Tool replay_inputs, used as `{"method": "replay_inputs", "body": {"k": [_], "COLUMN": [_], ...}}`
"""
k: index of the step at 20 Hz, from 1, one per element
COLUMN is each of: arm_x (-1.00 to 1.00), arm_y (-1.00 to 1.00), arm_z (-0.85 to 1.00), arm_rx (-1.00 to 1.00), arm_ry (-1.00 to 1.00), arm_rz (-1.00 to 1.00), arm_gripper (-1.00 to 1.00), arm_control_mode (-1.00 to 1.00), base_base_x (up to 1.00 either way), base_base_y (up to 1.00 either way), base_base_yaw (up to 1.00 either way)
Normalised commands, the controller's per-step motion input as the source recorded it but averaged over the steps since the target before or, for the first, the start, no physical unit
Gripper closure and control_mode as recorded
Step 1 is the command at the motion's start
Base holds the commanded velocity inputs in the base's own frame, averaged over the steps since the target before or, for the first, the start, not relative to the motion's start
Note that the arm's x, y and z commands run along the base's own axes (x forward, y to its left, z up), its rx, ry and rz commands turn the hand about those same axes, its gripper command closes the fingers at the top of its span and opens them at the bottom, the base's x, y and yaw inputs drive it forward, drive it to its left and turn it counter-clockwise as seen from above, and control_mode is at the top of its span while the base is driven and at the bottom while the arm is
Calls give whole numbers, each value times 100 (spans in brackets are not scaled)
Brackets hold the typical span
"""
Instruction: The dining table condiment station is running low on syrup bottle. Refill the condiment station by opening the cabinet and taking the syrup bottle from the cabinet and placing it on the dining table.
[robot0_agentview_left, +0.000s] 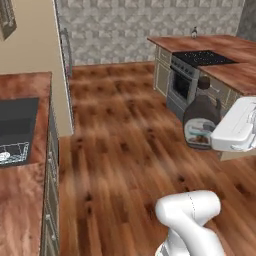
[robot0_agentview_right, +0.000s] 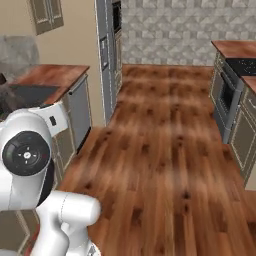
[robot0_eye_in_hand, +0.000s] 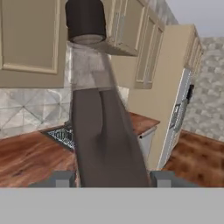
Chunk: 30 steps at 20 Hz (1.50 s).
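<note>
Claw (robot0_eye_in_hand: 112, 178) is clamped around the syrup bottle (robot0_agentview_left: 201, 119); in the hand view we've got a grey fingertip (robot0_eye_in_hand: 61, 178) on each side of the brown body, with the black cap (robot0_eye_in_hand: 85, 19) way up top. From the left base view we see the bottle hanging upright in the air over the wood floor (robot0_agentview_left: 125, 150), off at the right next to the white hand, well clear of any bench.

Around it: one oven (robot0_agentview_left: 184, 85) with a black cooktop (robot0_agentview_left: 202, 58) sits just behind the bottle, built into a reddish-brown bench (robot0_agentview_left: 235, 60). One small dark bottle (robot0_agentview_left: 194, 33) stands at the far end of that bench, too tiny for us to make out. On the left we count one more bench (robot0_agentview_left: 25, 85) with a dark sink (robot0_agentview_left: 17, 127), and a tall tan panel (robot0_agentview_left: 45, 45) beside it. Nothing stands on the open floor in the middle.

Label: one pale picture label (robot0_agentview_left: 198, 135) low on the bottle's belly, looks like food on it, but any writing is too blurry for us to read.

Hand view also shows several tan wall cabinet doors (robot0_eye_in_hand: 144, 52) and a grey fridge (robot0_eye_in_hand: 179, 113).
</note>
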Motion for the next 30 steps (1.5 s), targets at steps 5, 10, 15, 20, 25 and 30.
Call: {"method": "replay_inputs", "body": {"k": [5,10,15,20,25,30], "arm_x": [0,0,0,0,0,0], "arm_y": [0,0,0,0,0,0], "arm_z": [0,0,0,0,0,0], "arm_rx": [0,0,0,0,0,0], "arm_ry": [0,0,0,0,0,0], "arm_rz": [0,0,0,0,0,0], "arm_gripper": [100,100,100,100,100,100], "arm_control_mode": [100,100,100,100,100,100], "base_base_x": [12,69,100,100,100,100], "base_base_y": [-40,-43,-16,3,74,100], "base_base_yaw": [-74,-48,-21,-18,-26,-19]}}
